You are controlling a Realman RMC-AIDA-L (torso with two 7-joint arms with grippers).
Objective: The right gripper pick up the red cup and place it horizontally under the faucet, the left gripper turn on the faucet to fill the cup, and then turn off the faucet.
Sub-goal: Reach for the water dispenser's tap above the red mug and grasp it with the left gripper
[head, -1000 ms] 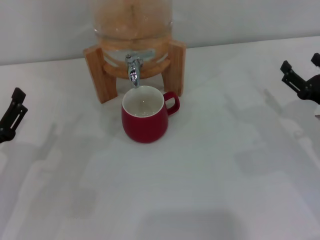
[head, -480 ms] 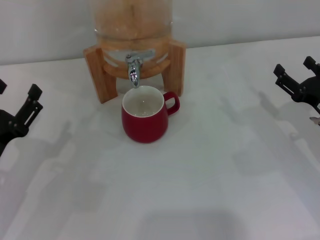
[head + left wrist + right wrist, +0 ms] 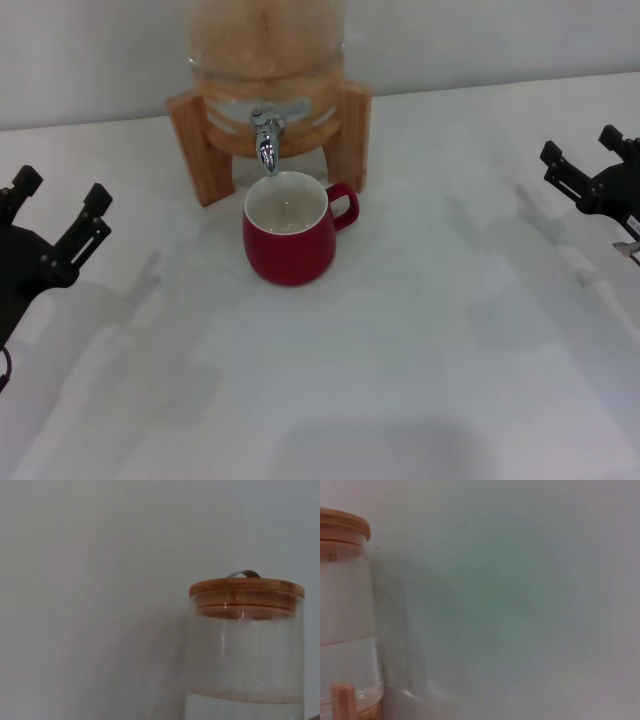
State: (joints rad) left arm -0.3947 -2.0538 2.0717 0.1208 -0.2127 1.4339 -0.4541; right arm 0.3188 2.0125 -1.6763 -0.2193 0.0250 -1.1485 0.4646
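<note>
The red cup (image 3: pixel 289 238) stands upright on the white table, directly under the chrome faucet (image 3: pixel 267 137), with its handle pointing right. The faucet sticks out of a glass dispenser (image 3: pixel 266 45) held in a wooden stand (image 3: pixel 350 130). My left gripper (image 3: pixel 58 213) hovers open at the left edge, well clear of the cup. At the right edge my right gripper (image 3: pixel 584 159) is open and holds nothing. The left wrist view shows the dispenser's wooden lid (image 3: pixel 246 590) and glass wall; the right wrist view shows the jar's side (image 3: pixel 345 615).
The white table (image 3: pixel 400 350) stretches in front of the cup and to both sides. A pale wall (image 3: pixel 480 40) rises behind the dispenser.
My left gripper has moved in from the left edge, to the right toward the dispenser. The right gripper has drifted slightly left and down. The cup has stayed put.
</note>
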